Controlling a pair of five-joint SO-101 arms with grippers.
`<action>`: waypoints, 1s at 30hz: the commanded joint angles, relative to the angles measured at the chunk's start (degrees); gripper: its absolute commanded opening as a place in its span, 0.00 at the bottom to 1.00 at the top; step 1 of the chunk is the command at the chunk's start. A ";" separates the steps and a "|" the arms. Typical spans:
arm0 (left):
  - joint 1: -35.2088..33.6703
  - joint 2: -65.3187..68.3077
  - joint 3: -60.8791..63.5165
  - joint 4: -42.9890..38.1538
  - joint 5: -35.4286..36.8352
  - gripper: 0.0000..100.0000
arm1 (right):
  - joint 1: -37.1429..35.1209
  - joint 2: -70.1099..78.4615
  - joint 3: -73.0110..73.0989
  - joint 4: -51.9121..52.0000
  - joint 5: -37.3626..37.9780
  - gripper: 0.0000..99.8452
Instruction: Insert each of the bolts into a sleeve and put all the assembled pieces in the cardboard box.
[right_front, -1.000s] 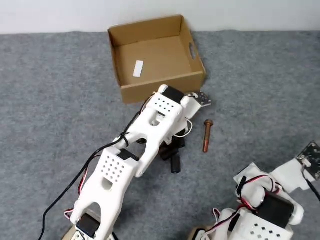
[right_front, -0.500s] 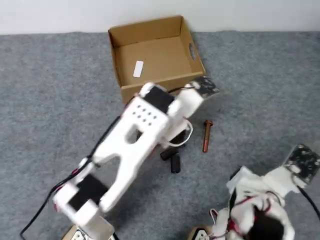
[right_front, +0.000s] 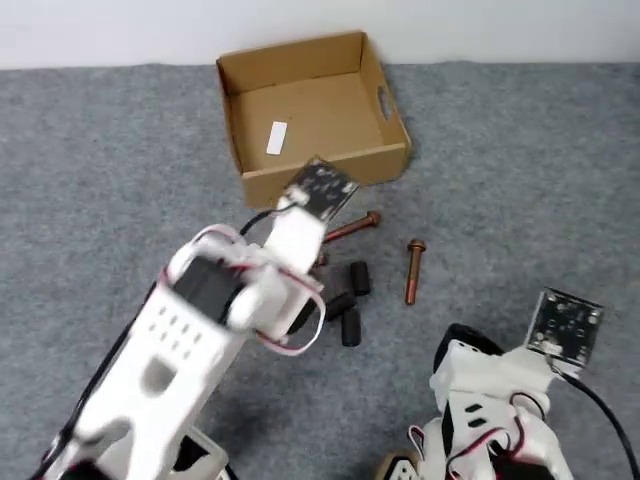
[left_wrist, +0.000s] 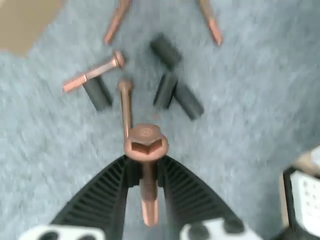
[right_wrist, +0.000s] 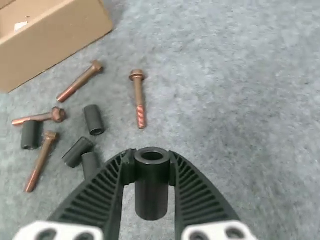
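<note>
Left jaws pinch a bolt (left_wrist: 145, 146) under its head, right jaws pinch a sleeve (right_wrist: 151, 186); cardboard box (right_front: 385, 160) sits at 12 o'clock. Risk: bolt tip may miss the bore & slip, axes not aligned yet.

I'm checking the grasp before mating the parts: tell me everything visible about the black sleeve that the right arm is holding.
The short black cylindrical sleeve is a smooth, matte tube, seemingly plastic or rubber, with a round open bore at its far end. It sits lengthwise in the right gripper, whose ribbed black fingers clamp its two sides, with its open end about level with their tips. It appears lifted clear of the grey carpet; nothing else touches it.
</note>
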 joint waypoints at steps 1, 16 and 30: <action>-0.44 -13.89 9.01 -8.26 0.44 0.00 | -4.00 -0.13 0.79 -2.07 0.62 0.01; -0.18 -60.66 37.67 -34.90 4.48 0.00 | -34.07 -0.13 10.46 -17.63 3.96 0.01; 0.97 -70.07 38.99 -38.42 18.55 0.00 | -46.99 0.40 10.90 -27.74 16.79 0.01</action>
